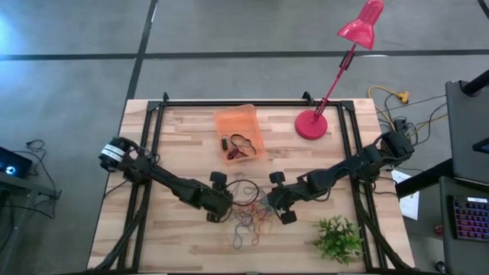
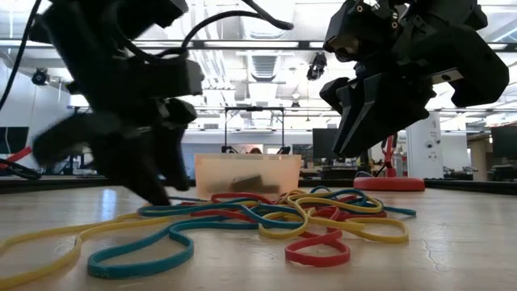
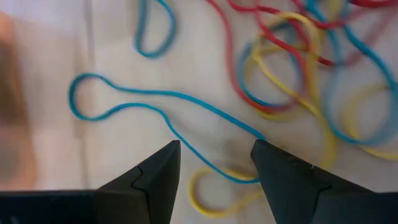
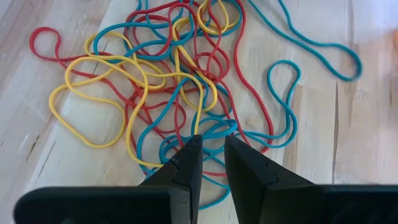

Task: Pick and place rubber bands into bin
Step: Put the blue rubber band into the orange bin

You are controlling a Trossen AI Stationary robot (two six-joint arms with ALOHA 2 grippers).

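Observation:
The rubber bands lie in a loose tangle of red, yellow and blue loops on the wooden table, near its front middle. The orange bin stands behind them toward the far edge, with a black object and some dark cables inside. My left gripper is open and low over the pile's left side; a long blue band runs under the gap between its fingers. Whether the fingers touch that band, I cannot tell. My right gripper hangs above the pile's right side with only a narrow gap between its fingers, and nothing shows in that gap.
A red lamp's round base stands at the far right beside the bin, its shade leaning beyond the table. A small green plant sits at the near right. A black frame rail runs along the far edge.

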